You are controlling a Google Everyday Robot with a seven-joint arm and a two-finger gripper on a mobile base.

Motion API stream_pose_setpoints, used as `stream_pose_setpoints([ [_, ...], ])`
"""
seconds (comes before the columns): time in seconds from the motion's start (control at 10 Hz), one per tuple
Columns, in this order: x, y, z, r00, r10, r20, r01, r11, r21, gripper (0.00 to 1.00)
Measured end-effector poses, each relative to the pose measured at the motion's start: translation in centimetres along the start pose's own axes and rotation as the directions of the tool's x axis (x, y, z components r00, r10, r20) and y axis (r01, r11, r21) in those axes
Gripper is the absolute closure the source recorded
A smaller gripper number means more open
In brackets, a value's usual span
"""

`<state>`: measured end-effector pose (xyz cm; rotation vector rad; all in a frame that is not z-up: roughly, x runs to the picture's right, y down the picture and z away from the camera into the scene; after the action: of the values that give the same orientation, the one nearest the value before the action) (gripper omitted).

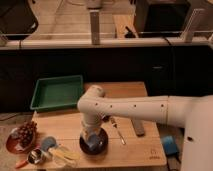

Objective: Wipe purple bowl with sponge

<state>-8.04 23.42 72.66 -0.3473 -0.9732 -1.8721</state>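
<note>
One white robot arm (130,107) reaches from three o'clock across the wooden bench (140,150). Its end effector (91,136) sits down inside the small dark purple bowl (102,145) at six o'clock, with the light-blue sponge (93,144) at its tip. Its grip cannot be told.

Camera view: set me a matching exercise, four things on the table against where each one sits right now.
Things:
1. green tray
2. purple bowl
3. reddish dish of grapes
4. light-blue block

Places:
a. front left corner of the table
b. front right edge
c. directly beneath the gripper, which hangs over it
d. back left corner

Pairs: 1-d; 2-c; 3-a; 4-b
</note>
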Motion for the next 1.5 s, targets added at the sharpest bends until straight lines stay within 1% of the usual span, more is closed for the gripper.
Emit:
stream_pose_setpoints([
  [0.1, -0.6, -1.4, 0.4, 1.0, -0.022, 0.017, 0.02, 0.997, 0.068, 1.0],
  [0.2, -1.5, -2.5, 0.7, 0.999, -0.035, 0.039, 0.031, 0.995, 0.091, 1.0],
  [0.3, -2.4, -2.8, 0.9, 0.998, -0.033, 0.054, 0.027, 0.995, 0.099, 1.0],
  [0.4, -3.6, -2.5, 1.1, 0.996, -0.02, 0.086, 0.009, 0.992, 0.128, 1.0],
  [0.5, -4.5, -2.0, 1.2, 0.992, -0.016, 0.122, 0.0, 0.991, 0.131, 1.0],
  [0.6, -5.6, -1.5, 1.2, 0.986, -0.013, 0.165, -0.007, 0.993, 0.119, 1.0],
  [0.7, -6.4, -0.8, 1.0, 0.979, 0.002, 0.204, -0.021, 0.996, 0.09, 1.0],
  [0.9, -7.0, 0.0, 0.3, 0.964, 0.04, 0.262, -0.047, 0.999, 0.018, 1.0],
  [1.0, -7.3, 0.7, -0.1, 0.957, 0.068, 0.284, -0.064, 0.998, -0.022, 1.0],
  [1.2, -6.8, 1.8, -0.3, 0.948, 0.104, 0.3, -0.086, 0.994, -0.074, 1.0],
  [1.3, -6.4, 2.4, -0.2, 0.946, 0.117, 0.302, -0.095, 0.992, -0.088, 1.0],
  [1.4, -5.6, 3.3, 0.1, 0.944, 0.134, 0.301, -0.107, 0.989, -0.102, 1.0],
  [1.5, -5.2, 3.6, 0.3, 0.944, 0.138, 0.298, -0.111, 0.988, -0.107, 1.0],
])
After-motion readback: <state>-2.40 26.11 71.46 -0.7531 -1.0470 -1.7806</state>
